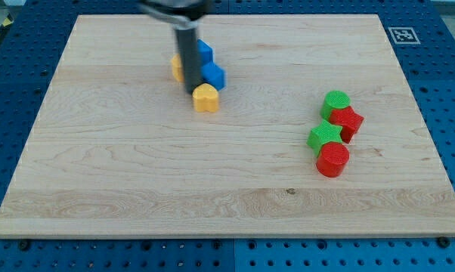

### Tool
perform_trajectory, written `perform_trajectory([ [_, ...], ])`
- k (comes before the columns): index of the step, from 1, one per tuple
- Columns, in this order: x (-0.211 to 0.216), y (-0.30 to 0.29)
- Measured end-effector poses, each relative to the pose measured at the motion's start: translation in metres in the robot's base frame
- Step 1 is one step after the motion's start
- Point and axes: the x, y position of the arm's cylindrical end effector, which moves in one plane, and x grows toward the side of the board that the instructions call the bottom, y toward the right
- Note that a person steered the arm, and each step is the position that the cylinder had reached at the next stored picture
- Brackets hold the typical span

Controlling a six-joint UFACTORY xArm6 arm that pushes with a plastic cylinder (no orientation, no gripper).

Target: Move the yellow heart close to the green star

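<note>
Dark rod coming down from the view's top, my tip (192, 92) resting at the upper left edge of the yellow heart (205, 98), touching it or just short of touching; exact contact hard to tell. No jaws on this rod, so nothing wide, narrow or holding. Just to the view's right of the rod, a blue block (213, 75), sitting directly above the heart. Higher up and partly hidden behind the rod, another blue block (204, 51). On the rod's left side, a yellow block (177, 68), mostly covered, shape unclear.

Well apart from the tip, toward the view's right on the wooden board (137, 189), a tight cluster of four: green round block (336, 103) on top, red star (347, 122) just below and right of it, green star (324, 137) below and left, red round block (333, 159) at the bottom. Yellow heart far from the green star, wide bare board between them.
</note>
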Motion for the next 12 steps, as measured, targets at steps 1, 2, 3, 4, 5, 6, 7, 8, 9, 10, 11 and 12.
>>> perform_trajectory([
  [1, 0.0, 0.002],
  [2, 0.013, -0.07],
  [3, 0.071, -0.026],
  [4, 0.088, 0.107],
  [5, 0.079, 0.124],
  [6, 0.081, 0.026],
  [7, 0.058, -0.054],
  [8, 0.031, -0.003],
  [9, 0.067, 0.115],
  [10, 0.037, 0.052],
  [11, 0.083, 0.001],
  [12, 0.137, 0.063],
])
